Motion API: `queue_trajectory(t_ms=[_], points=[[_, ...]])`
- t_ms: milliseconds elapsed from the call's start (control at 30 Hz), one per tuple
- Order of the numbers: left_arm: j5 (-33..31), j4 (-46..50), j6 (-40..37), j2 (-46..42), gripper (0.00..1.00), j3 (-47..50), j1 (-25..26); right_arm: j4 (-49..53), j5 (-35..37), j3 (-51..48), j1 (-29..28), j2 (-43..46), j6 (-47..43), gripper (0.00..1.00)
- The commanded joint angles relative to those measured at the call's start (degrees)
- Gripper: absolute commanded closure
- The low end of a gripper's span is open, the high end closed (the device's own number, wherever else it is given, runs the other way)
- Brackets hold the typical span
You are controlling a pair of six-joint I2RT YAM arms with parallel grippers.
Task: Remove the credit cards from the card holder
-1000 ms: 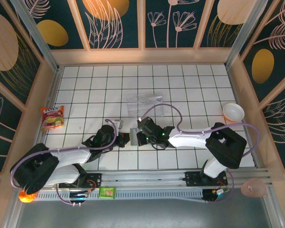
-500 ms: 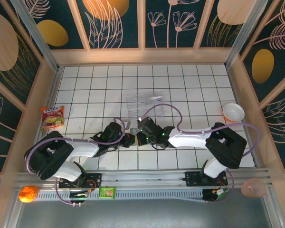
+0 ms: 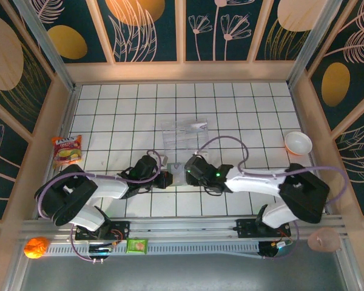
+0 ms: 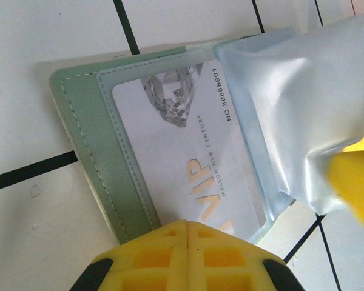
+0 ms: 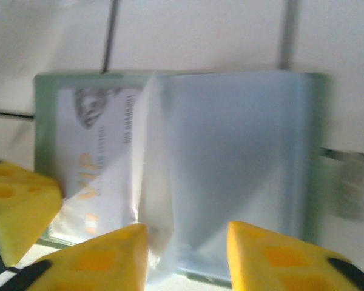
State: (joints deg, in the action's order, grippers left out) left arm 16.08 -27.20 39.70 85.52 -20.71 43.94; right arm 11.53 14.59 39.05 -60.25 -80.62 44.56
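The grey-green card holder [image 3: 175, 176] lies open on the tiles between both grippers. In the left wrist view its green panel [image 4: 91, 151] carries a white VIP card [image 4: 182, 151] inside a clear sleeve, and translucent sleeve leaves [image 4: 303, 103] stand up to the right. My left gripper [image 4: 187, 225] is shut, its tips resting on the near edge of that sleeve. My right gripper [image 5: 188, 242] stands open, with the raised leaves [image 5: 230, 157] just beyond its fingers. A see-through plastic container lies on the tiles behind the holder.
A snack packet [image 3: 67, 150] lies by the left wall and a small bowl [image 3: 298, 143] by the right wall. On the front rail sit an orange ball [image 3: 36, 247], a green packet [image 3: 136, 245] and a pink disc [image 3: 323, 239]. Wooden walls enclose the tiled floor.
My left gripper came in from the left and now rests shut on the holder. My right gripper has opened and drawn back a little to the right.
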Motion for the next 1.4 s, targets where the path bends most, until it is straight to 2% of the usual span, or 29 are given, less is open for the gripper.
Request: queue_trajectory(t_ms=[0,167,433,667,767,833,867,1033,1133,1233,1367], points=[[0.66,2.19,-1.2,0.97,1.0,-0.56,0.31,7.12,7.72,-1.09,1.17,6.43,3.69,0.5],[1.49,3.77,-1.99,-0.55,1.0,-2.14,0.42,4.59,4.48,-0.72,3.05,10.23,-0.82,0.49],[4.24,6.09,-2.45,-0.44,1.0,-8.85,3.12,1.42,1.66,-2.09,4.33,11.04,-0.94,0.52],[10.33,9.39,-5.3,9.92,1.0,-19.44,8.51,2.29,1.49,-4.3,5.31,14.37,-0.08,0.52],[13.39,11.46,-5.81,16.85,1.0,-22.58,9.04,2.62,1.44,-5.18,5.65,15.73,0.36,0.52],[13.61,11.99,-6.21,18.06,1.0,-22.93,9.0,2.62,1.16,-5.64,5.95,16.33,0.61,0.52],[13.1,11.55,-6.3,17.33,1.0,-22.58,9.04,2.46,1.14,-5.86,5.93,16.67,0.62,0.52],[4.2,9.36,-6.1,4.85,0.84,-19.31,8.8,-0.01,-0.84,-6.52,6.28,17.73,-0.7,0.52],[-0.35,6.62,-3.69,-2.98,0.79,-15.51,7.17,-3.31,-5.32,-6.11,6.72,16.77,-3.85,0.58],[-5.62,8.84,-3.46,-6.8,0.83,-12.74,5.87,-7.05,-10.45,-4.88,6.72,14.49,-7.03,0.68],[-9.59,10.6,-2.9,-6.73,0.86,-8.45,4.44,-9.51,-16.72,-1.51,6.72,8.32,-9.72,0.73]])
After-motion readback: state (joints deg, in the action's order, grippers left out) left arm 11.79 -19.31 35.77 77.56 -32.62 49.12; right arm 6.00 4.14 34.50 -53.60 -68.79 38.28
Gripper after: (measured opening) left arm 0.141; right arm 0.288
